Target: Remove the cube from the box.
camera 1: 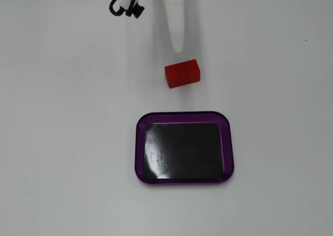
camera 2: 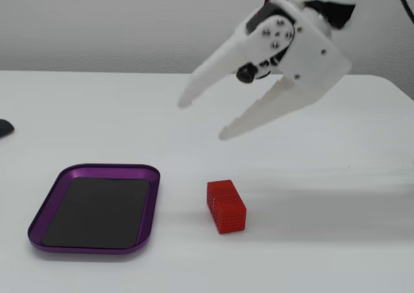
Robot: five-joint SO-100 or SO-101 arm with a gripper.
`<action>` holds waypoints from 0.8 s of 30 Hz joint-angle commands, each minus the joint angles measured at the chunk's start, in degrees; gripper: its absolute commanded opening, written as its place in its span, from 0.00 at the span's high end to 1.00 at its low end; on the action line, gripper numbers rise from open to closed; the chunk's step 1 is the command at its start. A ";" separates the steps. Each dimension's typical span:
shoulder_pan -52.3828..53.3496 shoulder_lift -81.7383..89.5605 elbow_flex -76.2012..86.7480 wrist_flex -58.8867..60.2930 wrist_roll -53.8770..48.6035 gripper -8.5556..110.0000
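The red cube point(camera 1: 182, 73) point(camera 2: 226, 206) lies flat on the white table, outside the box and a short way from its rim. The box point(camera 1: 227, 142) point(camera 2: 150, 202) is a shallow purple-rimmed tray with a glossy black bottom, and nothing is in it. My white gripper point(camera 2: 201, 119) hangs open in the air well above the cube, holding nothing. In a fixed view from above, only one blurred finger point(camera 1: 178, 35) shows, just beyond the cube's far side.
Black cables point(camera 1: 125, 4) hang by the arm at the top of the view from above. A dark object point(camera 2: 5, 127) pokes in at the left edge of the side view. The white table point(camera 1: 62, 142) surrounds everything.
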 commanded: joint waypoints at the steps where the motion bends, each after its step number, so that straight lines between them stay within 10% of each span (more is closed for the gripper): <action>1: -0.09 10.02 -2.90 2.20 1.05 0.80; 15: 0.62 58.62 29.53 2.37 0.70 0.79; 24: 3.60 57.13 42.10 1.32 1.14 0.80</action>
